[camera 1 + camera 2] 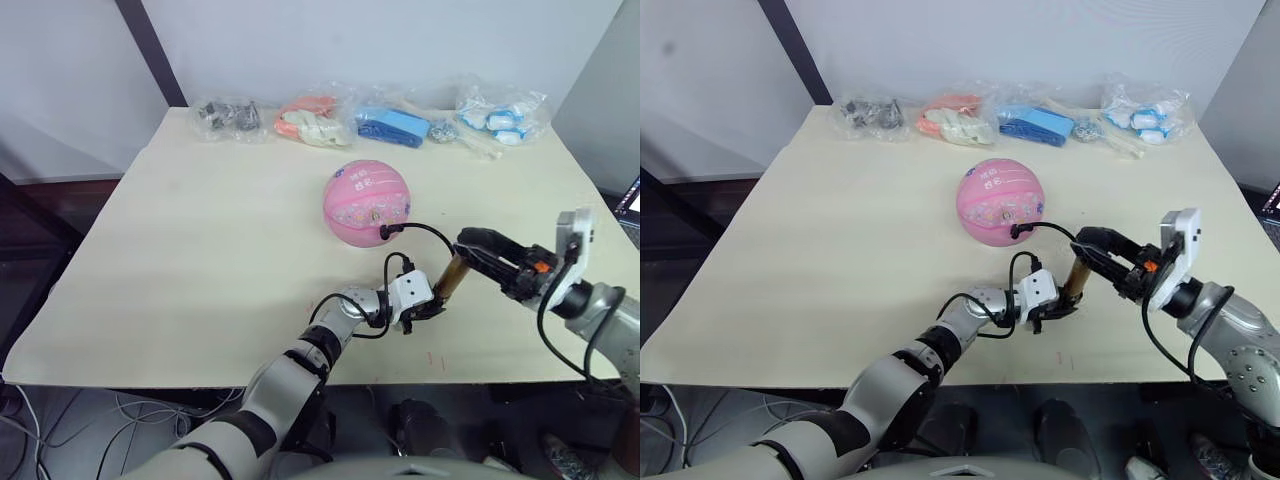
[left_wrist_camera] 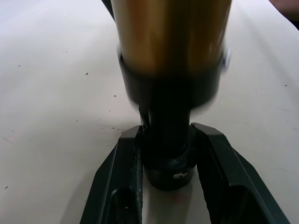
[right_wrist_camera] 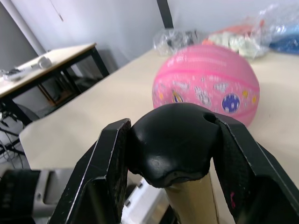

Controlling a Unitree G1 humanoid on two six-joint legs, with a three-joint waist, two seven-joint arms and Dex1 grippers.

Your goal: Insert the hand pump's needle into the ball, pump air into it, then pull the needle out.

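Note:
The pink ball [image 1: 367, 203] rests on the table's middle right. The hand pump [image 1: 452, 277] is held tilted in front of it. My left gripper [image 2: 167, 135] is shut on its black bottom cap [image 2: 168, 158], below the gold cylinder [image 2: 173, 32]. My right gripper [image 3: 170, 126] is shut on the black handle [image 3: 173, 140], which sits close against the cylinder's top. The thin black hose [image 1: 432, 232] loops from the pump's base to the needle fitting [image 1: 386, 232], which touches the ball's near side; the needle's pin is hidden.
Along the far edge of the cream table [image 1: 200, 250] lie several clear bags: dark parts [image 1: 228, 115], orange and white items [image 1: 312, 118], blue items [image 1: 393, 125], blue-white items [image 1: 500, 115]. Another table [image 3: 46, 58] stands off to the side.

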